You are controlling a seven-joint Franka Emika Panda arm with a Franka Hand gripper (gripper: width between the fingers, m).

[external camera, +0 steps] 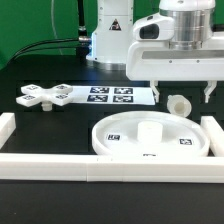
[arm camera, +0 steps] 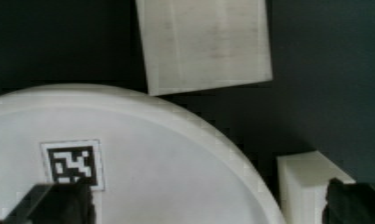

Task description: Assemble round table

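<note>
Surface: black matte tabletop (external camera: 60, 125). A green backdrop (external camera: 30, 25) fills the upper left of the exterior view, with dark cables running across it, and the arm's white base (external camera: 110, 40) stands at top centre. The white border rails (external camera: 110, 166) fence the work area along the lower edge and up both sides. Flat at centre frame lies the marker board (external camera: 112, 96).

Lower right of centre, near the front rail, lies the round disc (external camera: 150, 140). Its rim faces up, with a raised hub in the middle and square markers on its floor. At left, just beside the marker board and well apart from the disc, sits the cross-shaped foot piece (external camera: 45, 96). Just past the disc's far rim, right of the board, is the short leg (external camera: 178, 103).

At upper right the gripper (external camera: 180, 93) hangs over the leg. Its fingers (external camera: 153, 92) are spread wide and grasp nothing.

Wrist view: the disc takes up much of the frame, one marker legible. The leg sits close by its rim, blurred, with its near corner touching the rim.
</note>
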